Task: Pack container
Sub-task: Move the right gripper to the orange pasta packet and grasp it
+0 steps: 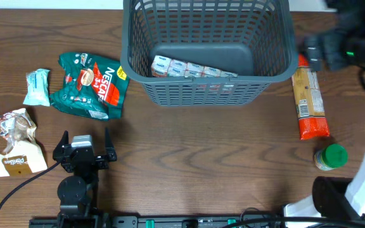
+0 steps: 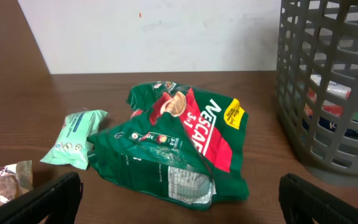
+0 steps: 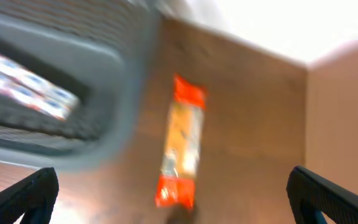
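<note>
A: Container (image 1: 201,92), position?

B: Far side of the table, ahead and to the right of the left gripper (image 1: 85,138), and just off the left side of the right gripper (image 3: 176,193). It stands upright with its mouth up, so packets can go in from above. One row of white-and-blue cartons (image 1: 192,68) lies on its base, along the near wall.

A: Left side?

B: The left gripper sits low by the near edge, fingers spread wide, nothing between them. Straight ahead of it is a green coffee bag (image 1: 90,85), flat and crumpled. I judge that the likeliest pick on this side. Just beside the bag, further to the gripper's left, is a mint-green packet (image 1: 38,87). A brown-and-white packet (image 1: 14,142) lies close on the gripper's left.

A: Right side?

B: Blurred overhead, near the container's right wall. The wrist view shows the fingers parted and empty, with an orange pasta packet (image 1: 310,101) lying lengthwise on the table below, framed between them. It looks lined up for that one, though that's judgement only. A green-lidded jar (image 1: 331,157) stands behind the packet, toward the arm's base.

A: Risk?

B: The soft bag may sag, so grip it mid-body.
</note>
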